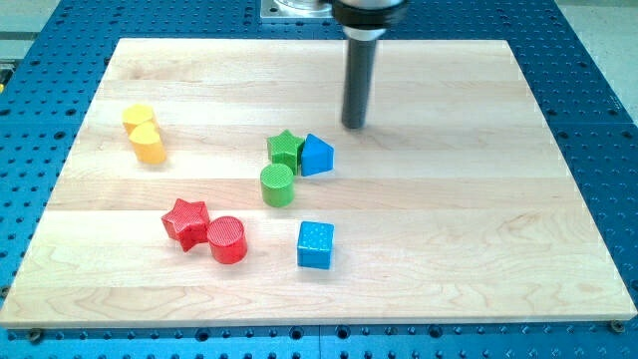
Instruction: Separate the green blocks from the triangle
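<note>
On the unlabelled wooden board (pixel 419 249), my jawless tip (pixel 354 125) stands above-right of the blue triangle (pixel 317 156), apart from the green star (pixel 285 150).

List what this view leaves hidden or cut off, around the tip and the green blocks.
- Arm: cut off by the view's top edge; only the rod and my tip show.
- Green star and blue triangle: they look pressed together, but one view cannot confirm contact.
- Green cylinder: it overlaps the star's lower edge, so any gap between them is hidden.
- Yellow blocks: the nearer one covers the farther one's shape.
</note>
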### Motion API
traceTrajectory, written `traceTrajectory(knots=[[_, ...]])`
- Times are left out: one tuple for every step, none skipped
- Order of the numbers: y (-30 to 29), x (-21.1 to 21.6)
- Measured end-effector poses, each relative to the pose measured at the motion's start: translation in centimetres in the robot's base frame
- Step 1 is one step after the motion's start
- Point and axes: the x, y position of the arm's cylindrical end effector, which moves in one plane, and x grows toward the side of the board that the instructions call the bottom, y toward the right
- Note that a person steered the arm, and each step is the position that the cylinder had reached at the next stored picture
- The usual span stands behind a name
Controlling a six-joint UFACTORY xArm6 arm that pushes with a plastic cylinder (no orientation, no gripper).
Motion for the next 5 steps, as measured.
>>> traceTrajectory(knots=[[-2.7,3.8],[-3.6,2.4],[-7.6,3.6],[-10.9,9.0],[-10.8,7.7]])
